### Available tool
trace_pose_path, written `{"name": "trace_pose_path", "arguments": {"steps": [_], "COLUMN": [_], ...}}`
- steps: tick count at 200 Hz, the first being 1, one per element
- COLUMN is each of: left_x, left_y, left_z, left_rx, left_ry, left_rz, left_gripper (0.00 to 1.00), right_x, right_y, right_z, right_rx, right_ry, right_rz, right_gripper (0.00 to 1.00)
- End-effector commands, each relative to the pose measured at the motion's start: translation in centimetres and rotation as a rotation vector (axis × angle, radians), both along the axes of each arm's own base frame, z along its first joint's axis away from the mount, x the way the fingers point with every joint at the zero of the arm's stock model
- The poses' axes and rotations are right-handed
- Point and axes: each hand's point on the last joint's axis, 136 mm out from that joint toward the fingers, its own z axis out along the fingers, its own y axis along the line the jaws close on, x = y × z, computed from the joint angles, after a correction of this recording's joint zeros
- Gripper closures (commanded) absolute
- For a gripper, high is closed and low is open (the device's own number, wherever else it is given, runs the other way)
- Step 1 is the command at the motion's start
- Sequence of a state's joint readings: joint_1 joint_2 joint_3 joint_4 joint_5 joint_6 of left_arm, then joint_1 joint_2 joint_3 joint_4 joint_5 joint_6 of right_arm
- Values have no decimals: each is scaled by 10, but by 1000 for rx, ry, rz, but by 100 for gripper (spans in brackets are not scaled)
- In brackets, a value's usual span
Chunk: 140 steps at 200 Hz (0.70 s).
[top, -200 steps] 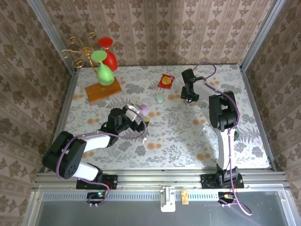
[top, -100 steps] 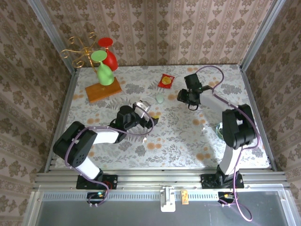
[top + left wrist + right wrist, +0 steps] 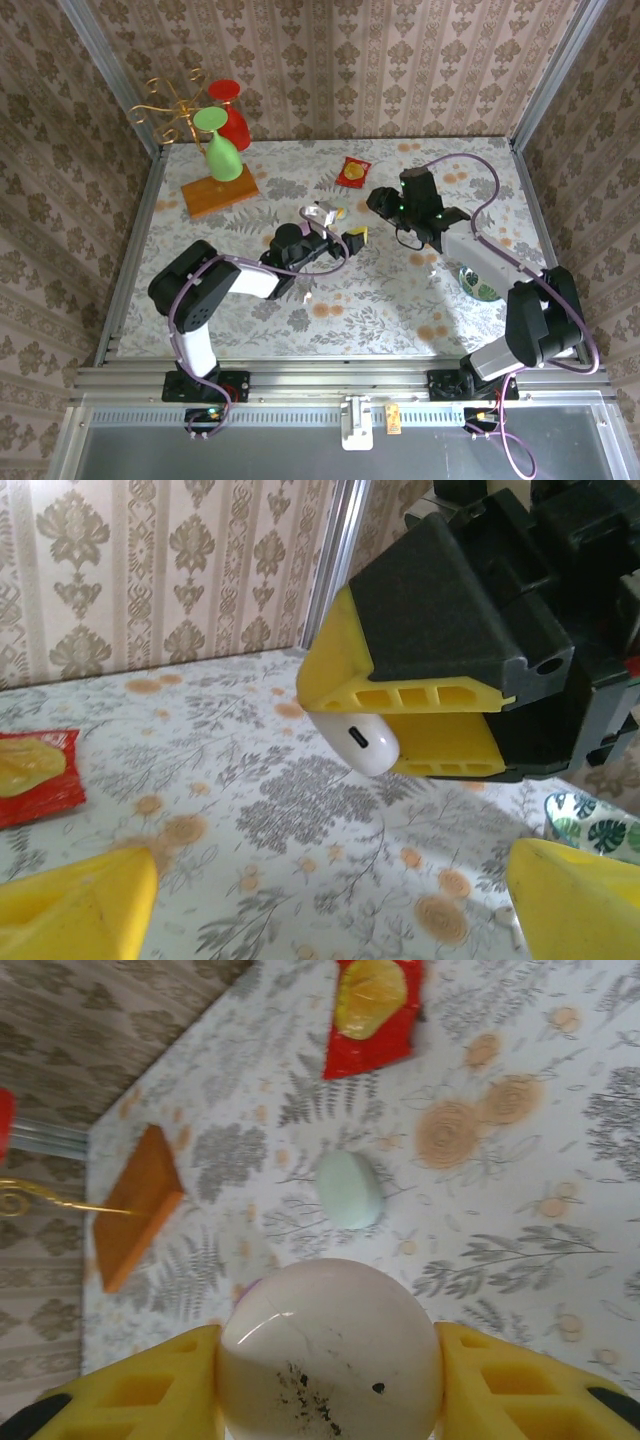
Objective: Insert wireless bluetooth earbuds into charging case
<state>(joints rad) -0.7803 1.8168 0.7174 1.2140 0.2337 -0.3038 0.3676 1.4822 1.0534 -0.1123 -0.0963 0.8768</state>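
Observation:
My right gripper (image 3: pixel 330 1360) is shut on a white egg-shaped charging case (image 3: pixel 330 1345), its yellow fingers pressed against both sides. In the left wrist view the same case (image 3: pixel 362 742) pokes out between the right gripper's fingers (image 3: pixel 420 695), held above the table. My left gripper (image 3: pixel 330 910) is open wide, with nothing but bare table between its tips. From above, the left gripper (image 3: pixel 346 225) and right gripper (image 3: pixel 384 200) face each other near mid-table. A pale green case (image 3: pixel 349 1189) lies shut on the table. A tiny whitish piece (image 3: pixel 307 296), perhaps one of the earbuds, lies beside the left arm.
A red-and-yellow packet (image 3: pixel 353 171) lies at the back centre. An orange wooden base (image 3: pixel 219 193) with green and red glasses and a gold rack stands at the back left. A green patterned bowl (image 3: pixel 478 282) sits under the right arm.
The left arm has stretched right toward mid-table, its jaws narrowing slightly. The right gripper has swung left and nearer, carrying the white case toward the left gripper.

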Motion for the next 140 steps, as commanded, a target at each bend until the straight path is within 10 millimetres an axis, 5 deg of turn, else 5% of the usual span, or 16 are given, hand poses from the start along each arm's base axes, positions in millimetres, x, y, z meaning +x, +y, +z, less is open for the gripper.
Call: {"name": "trace_pose_path", "arguments": {"steps": [1,140], "left_x": [2,16], "left_y": [-8,-20], "left_z": [26,45], "left_rx": [-107,-177], "left_ry": [-7,2], "left_rz": [-10,-5], "left_gripper": [11,38], "right_x": [-6,-24], "right_y": [13,44], "right_z": [25,41], "right_rx": [100,185], "right_ry": [-39,-40], "right_rz": [23,157], "right_gripper": [54,55]}}
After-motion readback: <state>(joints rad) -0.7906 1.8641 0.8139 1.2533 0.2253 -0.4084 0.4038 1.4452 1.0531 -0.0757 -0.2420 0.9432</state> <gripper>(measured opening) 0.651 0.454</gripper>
